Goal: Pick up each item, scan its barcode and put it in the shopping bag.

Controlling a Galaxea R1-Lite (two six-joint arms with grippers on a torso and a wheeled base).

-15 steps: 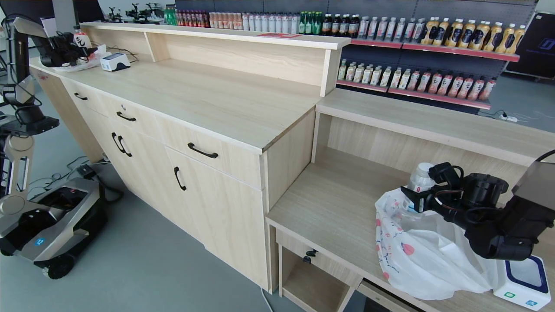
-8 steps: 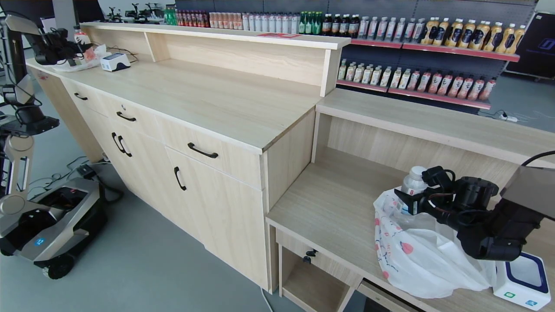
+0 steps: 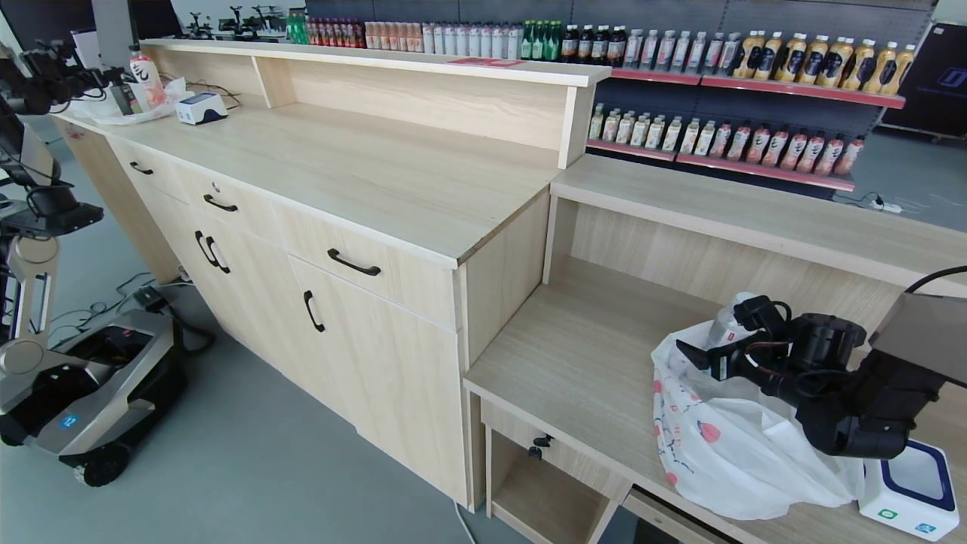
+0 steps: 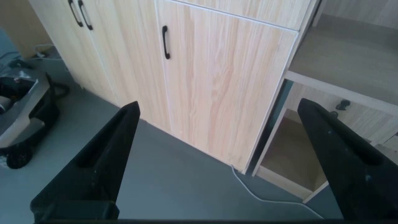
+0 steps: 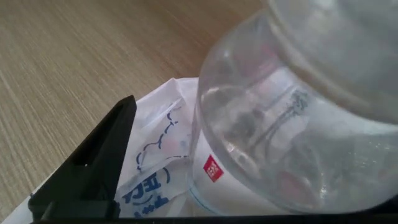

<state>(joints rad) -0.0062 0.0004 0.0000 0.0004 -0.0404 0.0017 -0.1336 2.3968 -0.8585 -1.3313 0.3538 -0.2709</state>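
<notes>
The left gripper (image 4: 217,104) hangs over the floor (image 4: 186,186) in front of the cupboard doors (image 4: 211,56). Its fingers are spread wide with nothing between them.

At 10 o'clock in the head view, at the far end of the long counter (image 3: 340,166), a second robot (image 3: 45,363) has its arm near a far bag (image 3: 125,115). A red-labelled far bottle (image 3: 143,75) stands at that bag's 1 o'clock and a small far scanner (image 3: 200,107) at its 3 o'clock.

At 1 o'clock the shelves (image 3: 755,81) carry rows of upright drinks (image 3: 816,57).

The low desk (image 3: 574,355) lies at 4 o'clock. On it sits the bag (image 3: 740,453), white with pink prints, its mouth open upward. The bottle (image 3: 727,326), clear with a white label, leans at the bag's 12 o'clock with its lower end at the mouth. How deep it sits is hidden.

The right gripper (image 3: 699,353) is at the mouth too, released. In the right wrist view its one visible finger (image 5: 93,168) stands apart from the bottle's side, with bag plastic showing between.

The scanner (image 3: 910,487) rests at the bag's 4 o'clock, just beside it.
</notes>
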